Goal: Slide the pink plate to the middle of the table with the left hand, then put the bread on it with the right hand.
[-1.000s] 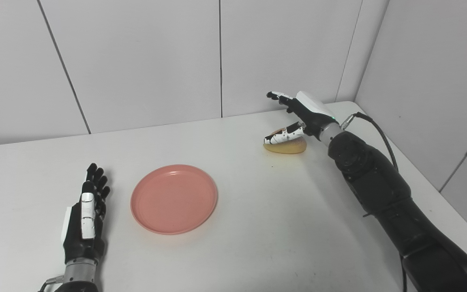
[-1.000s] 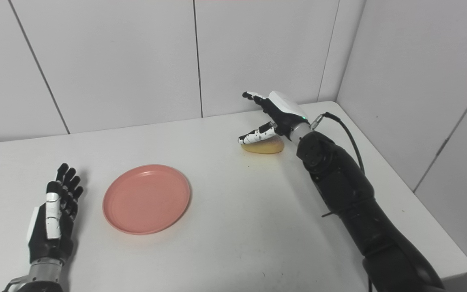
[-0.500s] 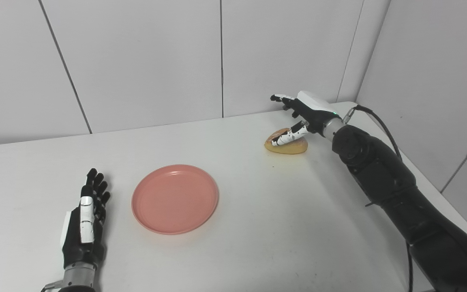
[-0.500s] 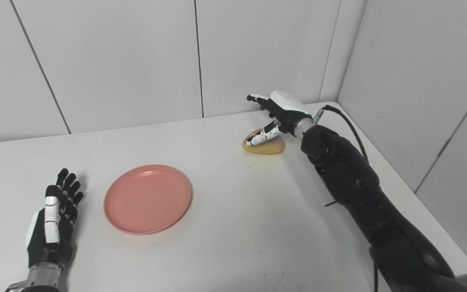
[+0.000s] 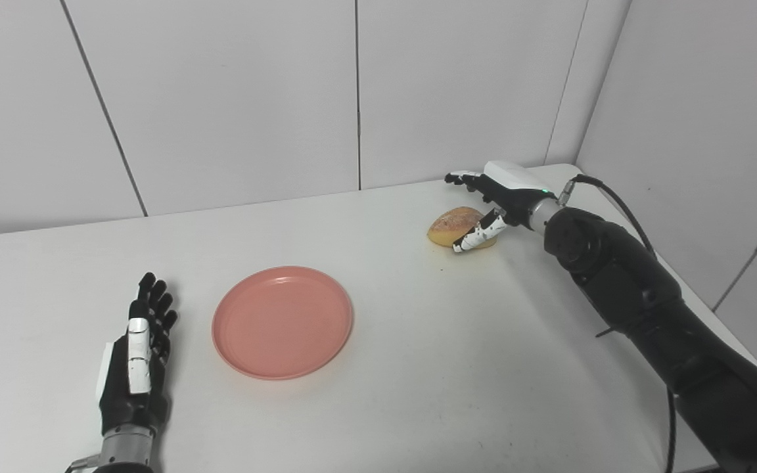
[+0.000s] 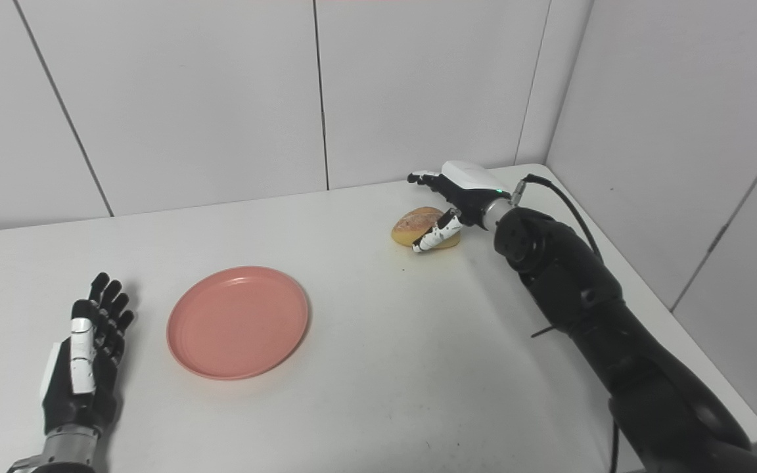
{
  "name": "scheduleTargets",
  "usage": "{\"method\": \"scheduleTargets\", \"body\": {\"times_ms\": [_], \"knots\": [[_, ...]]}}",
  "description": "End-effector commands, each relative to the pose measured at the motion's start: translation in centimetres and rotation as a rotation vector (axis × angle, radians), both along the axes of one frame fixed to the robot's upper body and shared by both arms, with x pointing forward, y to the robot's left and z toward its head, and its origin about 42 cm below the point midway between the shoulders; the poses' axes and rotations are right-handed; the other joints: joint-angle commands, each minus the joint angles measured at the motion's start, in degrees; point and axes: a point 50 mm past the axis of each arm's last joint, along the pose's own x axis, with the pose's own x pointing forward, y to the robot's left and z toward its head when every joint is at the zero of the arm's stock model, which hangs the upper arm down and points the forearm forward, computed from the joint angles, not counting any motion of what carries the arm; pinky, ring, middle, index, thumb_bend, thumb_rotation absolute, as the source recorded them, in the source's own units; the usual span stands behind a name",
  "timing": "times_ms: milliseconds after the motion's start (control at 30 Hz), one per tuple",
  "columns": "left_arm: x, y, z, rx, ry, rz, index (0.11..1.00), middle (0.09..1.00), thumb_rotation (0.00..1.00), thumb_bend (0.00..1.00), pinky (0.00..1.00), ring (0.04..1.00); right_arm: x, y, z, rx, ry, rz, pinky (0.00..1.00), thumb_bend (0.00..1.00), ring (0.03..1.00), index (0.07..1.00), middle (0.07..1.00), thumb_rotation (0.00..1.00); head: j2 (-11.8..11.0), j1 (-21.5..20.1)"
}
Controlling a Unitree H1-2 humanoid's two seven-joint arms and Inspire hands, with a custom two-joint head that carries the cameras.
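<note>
Left hand (image 5: 130, 368): black fingers and palm, white plates set along one finger and down the outer edge; a silver metal cuff is seen at the wrist.

Right hand (image 5: 493, 197): black fingers with white segments, a glossy white shell over the back, a small green light near the silver wrist ring. The right arm (image 5: 621, 289) is clad in bulky black casing. A black cable (image 5: 605, 194) is looped from a metal connector at the wrist.

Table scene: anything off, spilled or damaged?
Nothing stands out. The plate lies flat and empty, left of mid-table, beside the open left hand. The bread sits whole on the table near the far right corner, the open right hand spread around it, not yet closed.
</note>
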Motion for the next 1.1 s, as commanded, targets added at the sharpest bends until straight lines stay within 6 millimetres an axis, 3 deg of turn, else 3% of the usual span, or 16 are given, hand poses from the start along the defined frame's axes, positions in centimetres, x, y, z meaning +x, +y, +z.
{"method": "scheduleTargets", "body": {"times_ms": [0, 67, 167, 267, 400, 567, 667, 767, 900, 933, 1000, 1067], "knots": [[0.0, -0.1, 0.6, 0.002, -0.037, -0.006, 1.000, 1.000, 1.00, 0.68, 1.00, 1.000, 0.9, -0.2, 3.4, -0.020, -0.085, 0.010, 0.75, 0.82, 0.853, 0.874, 0.884, 0.21, 0.09, 0.08], [0.0, -0.1, 0.6, 0.000, -0.039, -0.004, 1.000, 1.000, 1.00, 0.68, 1.00, 1.000, 1.0, -0.3, 3.0, -0.020, -0.081, 0.009, 0.75, 0.82, 0.850, 0.867, 0.878, 0.18, 0.10, 0.10], [-0.1, -0.2, 0.6, -0.002, -0.044, -0.007, 1.000, 1.000, 1.00, 0.68, 1.00, 1.000, 1.0, -0.2, 2.5, -0.030, -0.068, 0.003, 0.66, 0.82, 0.780, 0.858, 0.854, 0.18, 0.18, 0.24], [-0.2, -0.3, 0.6, -0.003, -0.044, -0.009, 1.000, 1.000, 1.00, 0.68, 1.00, 1.000, 1.0, -0.2, 1.9, -0.047, -0.080, 0.013, 0.67, 0.80, 0.780, 0.846, 0.837, 0.19, 0.30, 0.34], [-0.2, -0.4, 0.7, -0.005, -0.042, -0.009, 1.000, 1.000, 1.00, 0.69, 1.00, 1.000, 1.0, -0.1, 1.2, -0.046, -0.106, 0.020, 0.70, 0.72, 0.781, 0.813, 0.813, 0.16, 0.36, 0.35], [-0.4, -0.6, 0.9, -0.007, -0.043, -0.005, 1.000, 1.000, 1.00, 0.69, 1.00, 1.000, 0.8, 0.2, 0.9, -0.058, -0.137, 0.025, 0.67, 0.61, 0.751, 0.777, 0.782, 0.10, 0.43, 0.49], [-0.4, -0.7, 0.9, -0.008, -0.049, -0.012, 1.000, 1.000, 1.00, 0.68, 1.00, 1.000, 0.7, 0.1, 0.6, -0.057, -0.158, 0.034, 0.56, 0.56, 0.671, 0.750, 0.727, 0.03, 0.53, 0.64], [-0.5, -0.8, 1.0, -0.007, -0.049, -0.009, 1.000, 1.000, 1.00, 0.68, 1.00, 1.000, 0.7, 0.0, 0.4, -0.058, -0.183, 0.040, 0.41, 0.53, 0.532, 0.720, 0.618, 0.00, 0.54, 0.70], [-0.6, -1.0, 1.1, -0.005, -0.056, -0.012, 1.000, 1.000, 1.00, 0.68, 1.00, 1.000, 0.6, 0.1, 0.0, -0.055, -0.254, 0.048, 0.36, 0.51, 0.474, 0.679, 0.570, 0.00, 0.59, 0.89], [-0.6, -1.0, 1.1, -0.005, -0.055, -0.013, 1.000, 1.000, 1.00, 0.68, 1.00, 1.000, 0.6, 0.1, -0.1, -0.050, -0.268, 0.047, 0.31, 0.53, 0.407, 0.664, 0.518, 0.00, 0.59, 0.95], [-0.6, -1.0, 1.1, -0.006, -0.055, -0.016, 1.000, 1.000, 1.00, 0.69, 1.00, 1.000, 0.6, 0.2, -0.2, -0.048, -0.299, 0.045, 0.25, 0.52, 0.337, 0.538, 0.488, 0.00, 0.57, 0.94], [-0.6, -1.0, 1.1, -0.006, -0.058, -0.017, 1.000, 1.000, 1.00, 0.69, 1.00, 1.000, 0.7, 0.3, -0.2, -0.055, -0.322, 0.041, 0.24, 0.52, 0.322, 0.500, 0.480, 0.00, 0.57, 1.00]]}}
